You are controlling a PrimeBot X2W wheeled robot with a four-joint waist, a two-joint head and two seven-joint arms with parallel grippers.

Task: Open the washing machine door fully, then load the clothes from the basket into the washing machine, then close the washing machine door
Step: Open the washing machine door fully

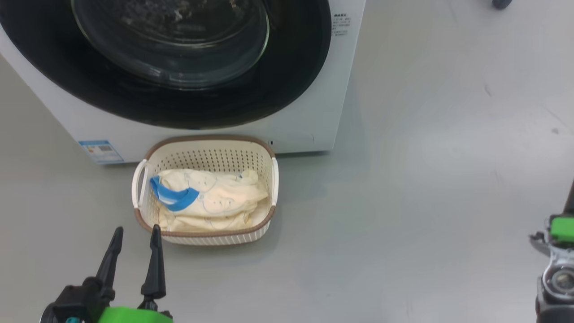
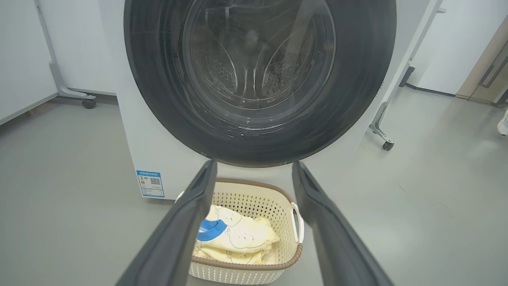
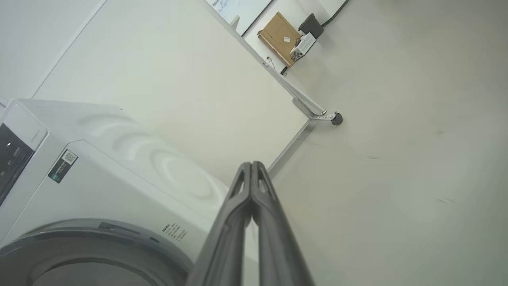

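Evidently unstarted: door (image 1: 291, 67) closed, clothes (image 1: 219, 199) waiting in the basket (image 1: 210, 154) just before the washer (image 1: 314, 121), handy for loading. By the basket the left hand (image 1: 137, 229) gapes wide; the right hand (image 3: 251, 163) is pinched together, empty.

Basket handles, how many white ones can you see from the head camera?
2. The left handle sits on one short end of the basket, the right handle on the opposite end. Both ends show fully, so none seems hidden.
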